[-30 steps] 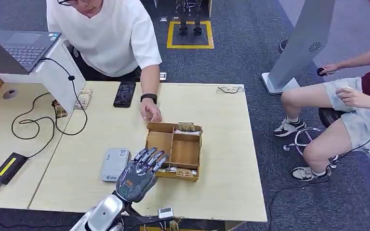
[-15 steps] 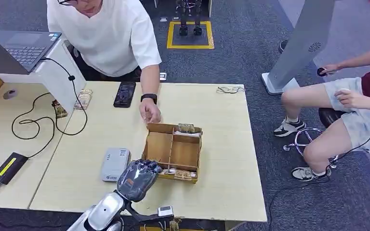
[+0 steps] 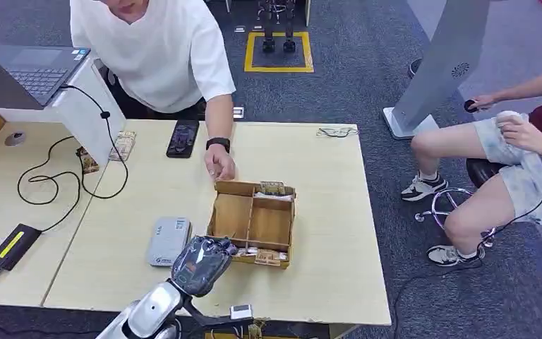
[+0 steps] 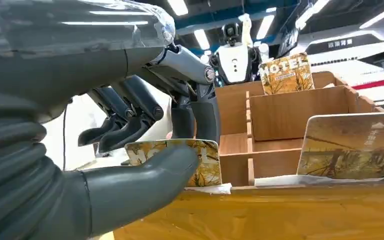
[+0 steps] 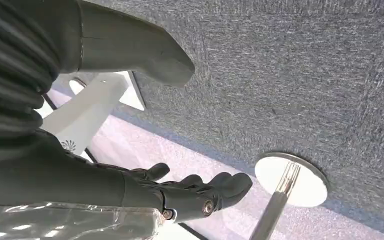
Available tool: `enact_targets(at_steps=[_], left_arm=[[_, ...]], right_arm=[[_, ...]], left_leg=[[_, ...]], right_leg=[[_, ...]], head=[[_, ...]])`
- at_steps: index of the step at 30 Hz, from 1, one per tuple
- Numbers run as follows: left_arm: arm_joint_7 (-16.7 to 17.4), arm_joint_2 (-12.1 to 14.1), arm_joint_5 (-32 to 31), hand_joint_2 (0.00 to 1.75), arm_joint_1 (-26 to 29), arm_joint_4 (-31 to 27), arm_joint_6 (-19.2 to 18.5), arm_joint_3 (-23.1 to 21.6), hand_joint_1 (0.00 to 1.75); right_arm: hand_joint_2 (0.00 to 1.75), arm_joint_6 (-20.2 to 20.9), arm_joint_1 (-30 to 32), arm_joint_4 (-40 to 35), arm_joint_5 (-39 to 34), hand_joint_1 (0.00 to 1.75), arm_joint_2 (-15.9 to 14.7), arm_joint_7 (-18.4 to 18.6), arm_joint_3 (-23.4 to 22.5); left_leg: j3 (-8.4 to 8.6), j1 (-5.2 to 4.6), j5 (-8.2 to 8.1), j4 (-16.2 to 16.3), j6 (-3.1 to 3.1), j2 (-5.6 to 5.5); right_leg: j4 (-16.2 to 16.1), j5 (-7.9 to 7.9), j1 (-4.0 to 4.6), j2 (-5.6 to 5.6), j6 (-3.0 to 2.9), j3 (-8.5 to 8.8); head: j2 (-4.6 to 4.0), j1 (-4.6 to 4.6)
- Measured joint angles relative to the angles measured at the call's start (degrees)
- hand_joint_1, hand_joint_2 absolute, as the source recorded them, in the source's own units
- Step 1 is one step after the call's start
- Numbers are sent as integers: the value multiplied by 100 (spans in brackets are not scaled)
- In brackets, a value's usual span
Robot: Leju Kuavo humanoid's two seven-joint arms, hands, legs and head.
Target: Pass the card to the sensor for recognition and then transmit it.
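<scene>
1. Closest in, the robot's left hand (image 3: 201, 263) is down at the near edge of the wooden divider box (image 3: 254, 222), fingers curled in. From the wrist camera the thumb (image 4: 145, 172) and a dark fingertip are pinching a yellow-patterned card (image 4: 200, 160) that stands in the front slot of the box, so it's gripping the card.
2. Right hand (image 5: 190, 192) is hanging over grey carpet, fingers loosely spread and holding nothing.
3. More cards in that box: another one (image 4: 352, 145) stands in the same front row just beside the pinched one, and one printed "MOTEL" (image 4: 286, 74) stands at the back wall.
4. Just left of the box on the pale wood table (image 3: 324, 275) lies a flat grey card reader (image 3: 167, 240), near the hand but not touching it as far as I can see.
5. Past the box, a person in a white t-shirt (image 3: 155, 53) leans over the table with one hand (image 3: 220, 164) resting right by the box's far corner, black band on the wrist. A dark phone (image 3: 183, 138) lies near that arm.
6. Off to the left there's a second desk with a black power brick (image 3: 13, 246), a looping black cable (image 3: 56, 180), and a laptop (image 3: 32, 67) up on a white stand.
7. Room-wise: dark grey carpet, a yellow-bordered square (image 3: 279, 51) marked on the floor at the back, a tall white kiosk stand (image 3: 441, 74), and a seated person's legs (image 3: 480, 183) on the right.
</scene>
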Motion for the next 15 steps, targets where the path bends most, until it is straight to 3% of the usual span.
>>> enact_targets(at_steps=[8,12,15], left_arm=[[-273,-68,543,175,76,-295,919,13,175],[-352,-125,732,175,32,-523,1053,35,175],[-511,-186,1024,175,-5,-684,1361,133,175]], right_arm=[[175,11,14,-33,0,0,0,-116,0],[175,7,15,-33,0,0,2,-155,0],[175,-4,14,-31,0,0,0,-179,0]], left_leg=[[-8,0,0,0,0,-1],[-7,0,0,0,0,0],[-7,0,1,0,-1,0]], right_leg=[[0,0,0,0,0,-8],[0,0,0,0,0,-9],[0,0,0,0,0,-11]], head=[[0,2],[0,0],[0,0]])
